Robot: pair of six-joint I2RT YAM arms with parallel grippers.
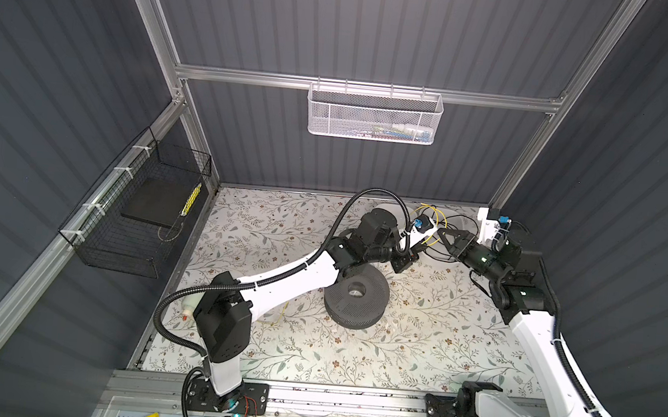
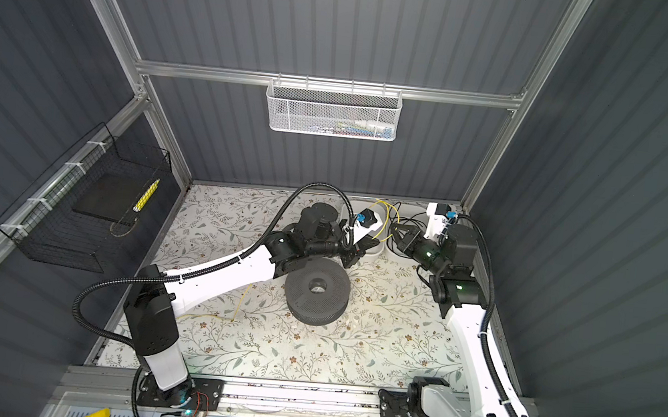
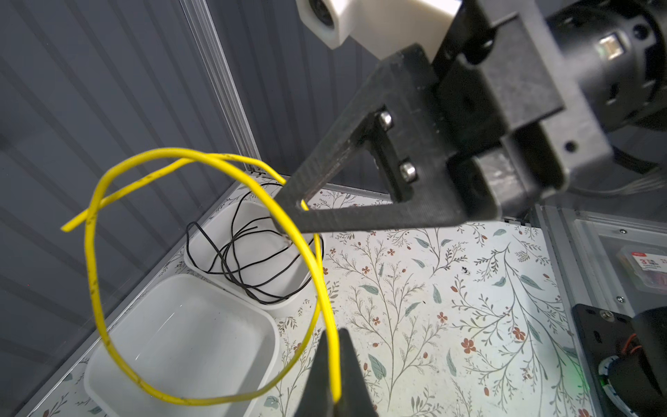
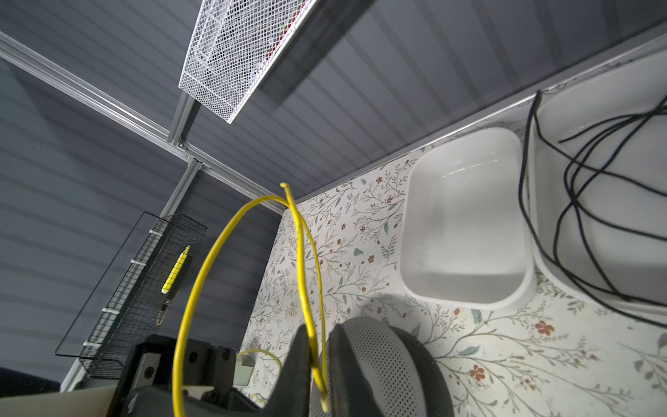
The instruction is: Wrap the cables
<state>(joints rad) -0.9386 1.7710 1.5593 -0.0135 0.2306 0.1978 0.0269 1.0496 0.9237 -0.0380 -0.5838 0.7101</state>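
The cable is a thin bright yellow wire (image 3: 94,252) curled into a springy loop in the air between my two grippers, near the far right corner. My left gripper (image 3: 334,361) is shut on one strand at the loop's lower side. My right gripper (image 4: 319,346) has its jaws nearly together, with two yellow strands (image 4: 202,270) pinched between them. In both top views the grippers (image 1: 419,248) (image 1: 441,231) face each other closely, and the loop (image 1: 443,222) rises behind them. A loose yellow tail (image 2: 242,301) lies on the mat under the left arm.
Two white trays sit at the back edge, one empty (image 3: 269,325) and one holding black cords (image 4: 577,202). A black perforated spool (image 1: 357,299) lies mid-table below the left arm. A black wire basket (image 1: 135,215) hangs on the left wall, and a white mesh basket (image 1: 374,115) on the back rail.
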